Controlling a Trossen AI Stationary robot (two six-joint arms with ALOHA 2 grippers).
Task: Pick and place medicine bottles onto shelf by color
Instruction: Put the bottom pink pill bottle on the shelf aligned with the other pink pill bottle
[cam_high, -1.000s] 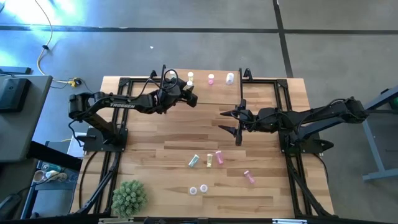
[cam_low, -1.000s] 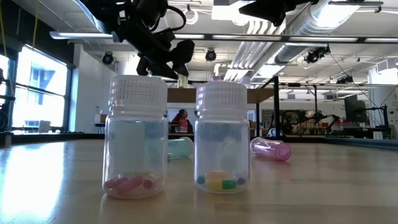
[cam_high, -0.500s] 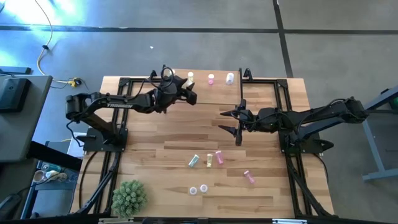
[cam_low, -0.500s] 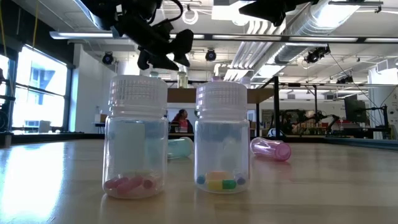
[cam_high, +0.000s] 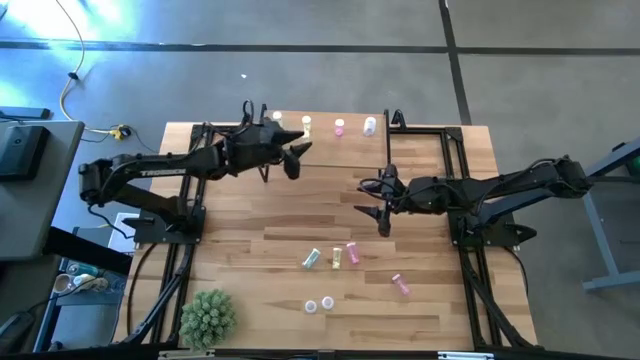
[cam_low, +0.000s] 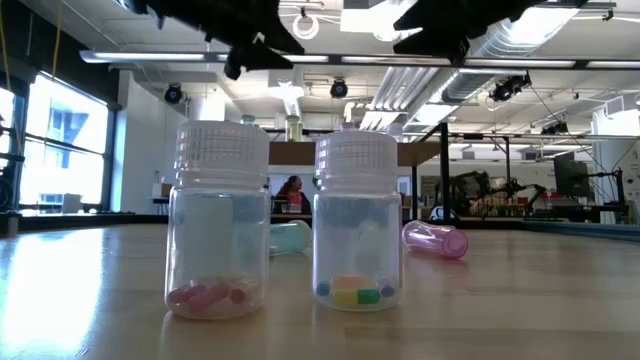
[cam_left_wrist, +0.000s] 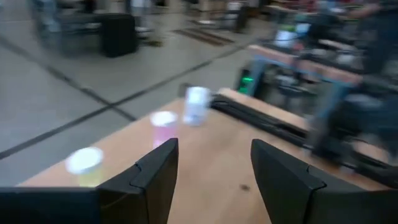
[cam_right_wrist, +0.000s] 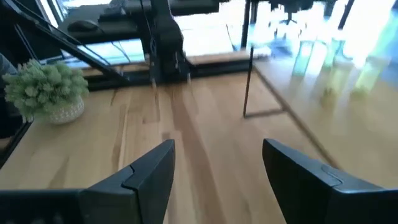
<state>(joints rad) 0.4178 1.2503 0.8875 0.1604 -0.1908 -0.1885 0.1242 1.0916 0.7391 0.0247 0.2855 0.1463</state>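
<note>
at upper centre of the high view: left arm by the shelf, empty-handed

near the top middle of the high view the shelf (cam_high: 340, 135) sits along the table's far edge, with four bottles standing on it in a row: one white-capped (cam_high: 277, 118), one yellow (cam_high: 306, 125), one pink (cam_high: 339, 127), one pale lavender-white (cam_high: 370, 126). spacing along the board fits sorting by colour, one spot per colour.

left gripper (cam_high: 296, 156) hovers over the shelf's left part. in the left wrist view its fingers (cam_left_wrist: 155, 180) stand well apart with nothing between them; beyond them the yellow (cam_left_wrist: 85, 163), pink (cam_left_wrist: 163, 122) and pale (cam_left_wrist: 197, 104) bottles show. judgement: a bottle has been set down and the arm is clear of it.

right gripper (cam_high: 379, 205) hangs mid-table, right of centre, jaws wide and empty in its own wrist view; waiting.

bottles still unsorted, lower centre of the high view: green (cam_high: 312, 259), yellow (cam_high: 337, 256) and pink (cam_high: 352, 253) lying close together, another pink (cam_high: 401, 285) to the lower right, two upright clear ones (cam_high: 319, 304) below. plant ball (cam_high: 208, 318) at lower left, not part of the job.

versus one second ago:
- left gripper was over the shelf's left end, near the white and yellow bottles; now lifted higher.
- low view: its dark shape has risen toward the top edge.
- right arm nearly unchanged.
- table bottles unmoved.
</note>
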